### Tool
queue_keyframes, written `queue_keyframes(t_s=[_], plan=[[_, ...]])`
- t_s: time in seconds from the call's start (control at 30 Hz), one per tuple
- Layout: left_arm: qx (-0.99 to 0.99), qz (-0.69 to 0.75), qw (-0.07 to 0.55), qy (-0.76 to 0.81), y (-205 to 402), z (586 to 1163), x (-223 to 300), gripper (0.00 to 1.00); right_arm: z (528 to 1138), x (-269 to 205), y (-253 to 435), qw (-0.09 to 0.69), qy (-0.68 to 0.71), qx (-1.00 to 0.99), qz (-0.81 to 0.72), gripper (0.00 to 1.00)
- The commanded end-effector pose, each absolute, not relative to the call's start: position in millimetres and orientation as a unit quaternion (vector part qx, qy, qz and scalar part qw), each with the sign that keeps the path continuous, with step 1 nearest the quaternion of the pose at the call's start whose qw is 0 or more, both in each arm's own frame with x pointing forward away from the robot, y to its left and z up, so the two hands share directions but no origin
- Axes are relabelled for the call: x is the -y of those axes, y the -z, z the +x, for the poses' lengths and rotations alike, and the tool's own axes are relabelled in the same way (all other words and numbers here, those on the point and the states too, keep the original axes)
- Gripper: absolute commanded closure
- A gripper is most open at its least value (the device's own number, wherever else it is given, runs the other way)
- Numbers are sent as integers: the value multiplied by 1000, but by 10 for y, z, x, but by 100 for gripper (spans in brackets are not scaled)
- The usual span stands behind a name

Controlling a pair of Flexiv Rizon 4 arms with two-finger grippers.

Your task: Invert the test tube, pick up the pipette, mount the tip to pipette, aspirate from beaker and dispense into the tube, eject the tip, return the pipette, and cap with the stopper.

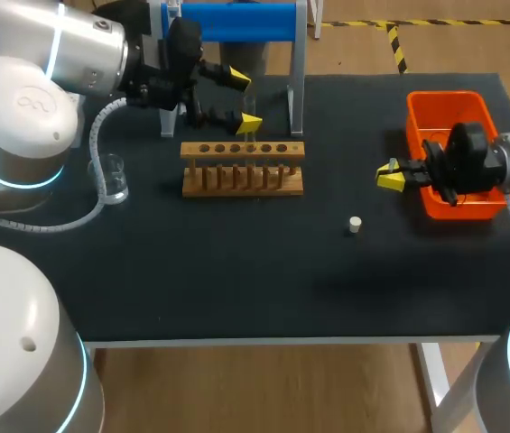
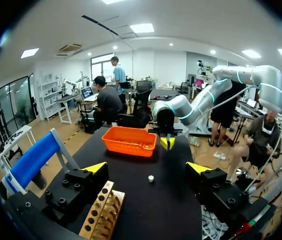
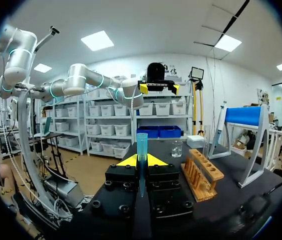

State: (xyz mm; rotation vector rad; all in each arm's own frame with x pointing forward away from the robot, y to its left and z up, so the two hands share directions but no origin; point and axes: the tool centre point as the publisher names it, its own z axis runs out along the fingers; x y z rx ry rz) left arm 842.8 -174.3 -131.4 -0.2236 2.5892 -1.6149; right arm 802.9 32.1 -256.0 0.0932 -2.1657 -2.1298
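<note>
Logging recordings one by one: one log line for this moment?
left fingers open by rack | right fingers shut on blue tip | stopper on table

- A black tabletop (image 1: pixel 236 289) fills most of the head view, with a pale edge on the near side.
- A white table leg (image 1: pixel 435 383) shows under the near right corner.
- The floor (image 1: pixel 264 388) is light brown wood.
- Yellow-and-black tape (image 1: pixel 397 45) runs across the floor beyond the far right edge.
- The ceiling (image 3: pixel 145 30) is white, with bright square light panels (image 3: pixel 97 40).
- The walls (image 3: pixel 185 62) are white.
- Shelves (image 3: pixel 106 125) of pale bins (image 3: pixel 156 109) line the far wall in the right wrist view.
- A bright window (image 2: pixel 101 62) shows far off in the left wrist view.
</note>
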Motion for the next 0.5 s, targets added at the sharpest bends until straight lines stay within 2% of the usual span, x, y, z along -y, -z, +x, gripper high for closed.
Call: queue_keyframes(t_s=[0.03,0.13,0.5], plan=[[-845,-72,40,528,1318,8433,1736,0,8034,-315,2562,52,700,712,31,100],[-845,-72,40,528,1318,8433,1736,0,8034,-315,2562,52,700,712,31,100],[-840,-151,73,516,1426,8641,850,0,8034,-315,2562,52,700,712,31,100]])
